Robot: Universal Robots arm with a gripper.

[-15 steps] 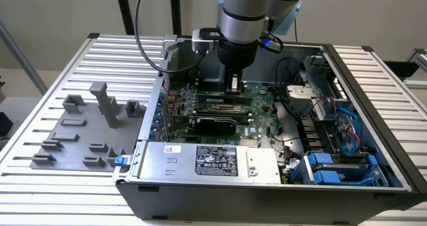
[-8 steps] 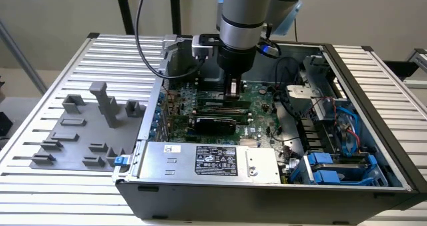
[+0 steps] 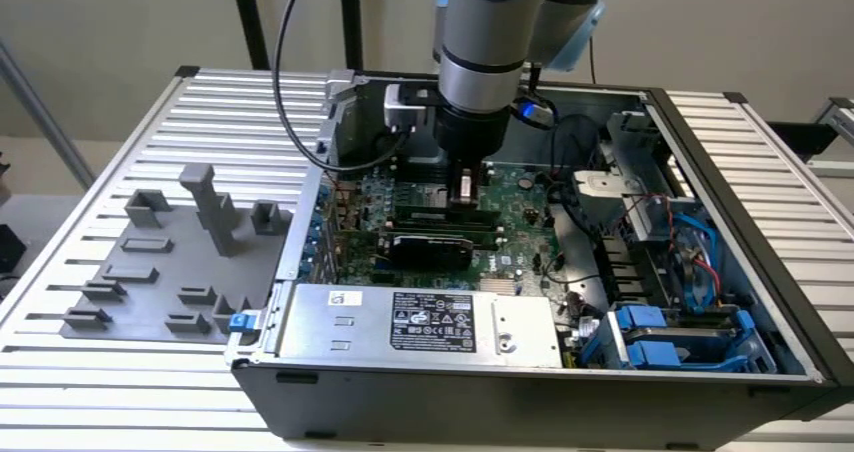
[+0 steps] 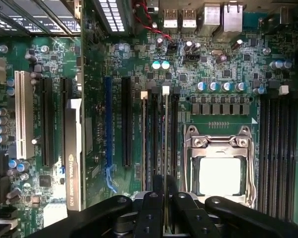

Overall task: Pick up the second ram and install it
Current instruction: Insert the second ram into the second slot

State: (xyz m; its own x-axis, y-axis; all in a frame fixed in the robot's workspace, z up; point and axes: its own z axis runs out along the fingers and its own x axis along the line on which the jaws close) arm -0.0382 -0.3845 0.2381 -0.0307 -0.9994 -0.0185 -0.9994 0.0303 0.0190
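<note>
Currently, in the exterior view, going from its left, a grey fixture tray (image 3: 174, 262) is being carried on the ribbed bench (image 3: 80, 372), and beside it the open computer case (image 3: 534, 372) is being entered from above by the arm. The gripper (image 3: 463, 187) is being held low over the motherboard (image 3: 514, 237), near the middle of the case.

From the wrist view, the second ram (image 4: 166, 163) is being gripped edge-on between the fingers (image 4: 152, 208), which are being kept narrow around it. Its long axis is being lined up along the black memory slots (image 4: 154, 144), and it is being held straight out from the fingers over one slot; whether it is seated cannot be judged. To the side, the CPU socket (image 4: 218, 168) is being shown, a detail hidden behind the arm in the exterior view.
</note>
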